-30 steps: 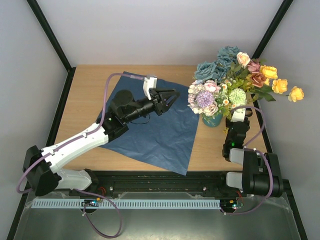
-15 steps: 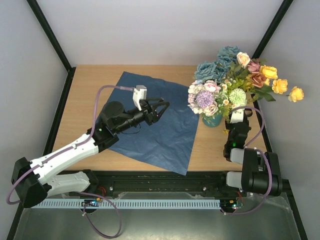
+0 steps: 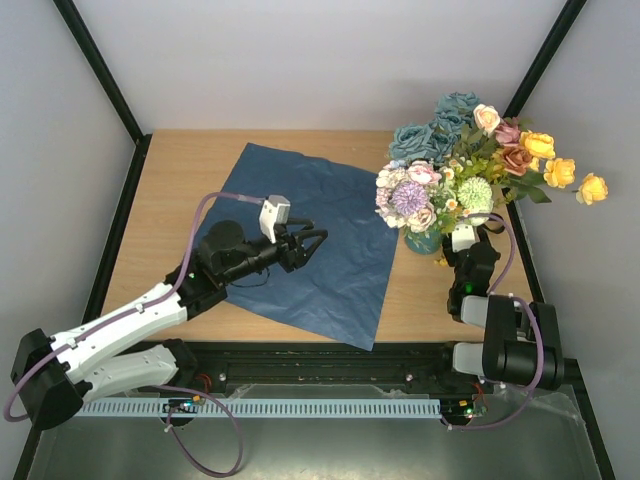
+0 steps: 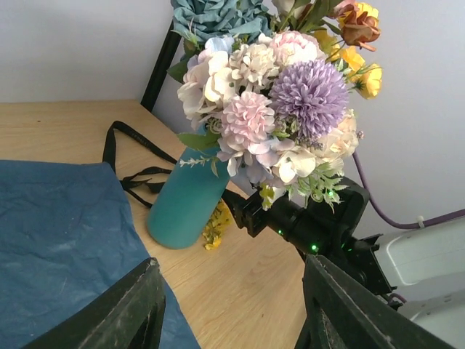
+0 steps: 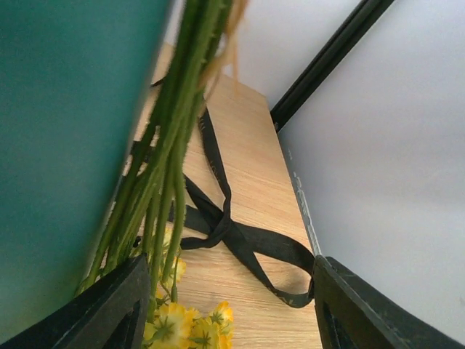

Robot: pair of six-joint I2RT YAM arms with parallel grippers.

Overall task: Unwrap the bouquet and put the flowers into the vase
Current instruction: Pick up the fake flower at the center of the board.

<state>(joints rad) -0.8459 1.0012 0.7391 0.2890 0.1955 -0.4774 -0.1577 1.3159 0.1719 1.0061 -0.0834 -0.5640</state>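
Note:
The flowers (image 3: 465, 160) stand as one bunch in the teal vase (image 3: 425, 240) at the right of the table. The blue paper (image 3: 330, 215) lies spread flat, and the black ribbon (image 4: 131, 156) lies loose behind the vase. My left gripper (image 3: 318, 238) hovers open and empty over the paper, pointing at the vase (image 4: 185, 200). My right gripper (image 3: 458, 232) is open just right of the vase (image 5: 58, 145). Green stems (image 5: 174, 145) run down the vase's outside, close to its left finger (image 5: 109, 313), to yellow blooms (image 5: 189, 323) on the table.
The ribbon (image 5: 240, 233) loops across the wood between the vase and the table's right edge. A black frame post (image 5: 334, 51) rises at the back right corner. The right arm (image 4: 312, 218) sits close beside the vase under the blooms (image 4: 276, 94).
My left arm has drawn back toward the near left over the paper, its jaws a little wider. My right gripper has opened beside the vase.

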